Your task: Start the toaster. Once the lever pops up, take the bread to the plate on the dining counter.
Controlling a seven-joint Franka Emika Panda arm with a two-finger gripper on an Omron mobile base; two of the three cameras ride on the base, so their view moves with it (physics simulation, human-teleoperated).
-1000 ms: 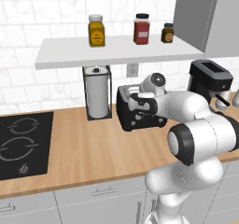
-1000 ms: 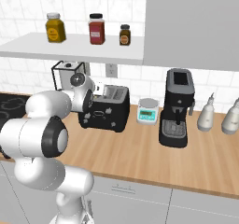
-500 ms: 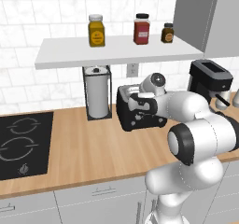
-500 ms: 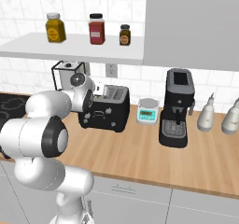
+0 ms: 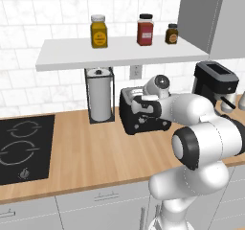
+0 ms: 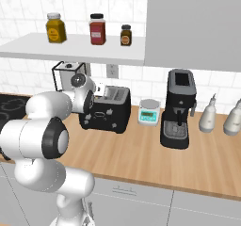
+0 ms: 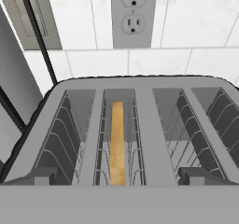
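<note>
The black toaster [image 5: 149, 124] [image 6: 111, 115] stands on the wood worktop against the tiled wall. In the hand view I look down into the toaster's [image 7: 149, 125] four slots. The bread [image 7: 117, 139], a thin tan slice, sits upright in the second slot from the left. My gripper [image 5: 143, 106] [image 6: 94, 100] [image 7: 119, 177] hovers close over the toaster's front top edge, open, with one dark fingertip [image 7: 42, 175] at each side and nothing between them. The plate and the dining counter are out of view.
A paper towel holder [image 5: 99, 97] stands left of the toaster, a small scale [image 6: 149, 112] and the black coffee machine [image 6: 178, 108] to its right, then two bottles [image 6: 208, 114]. A shelf [image 5: 119, 51] with jars hangs above. A cooktop [image 5: 21, 147] lies far left.
</note>
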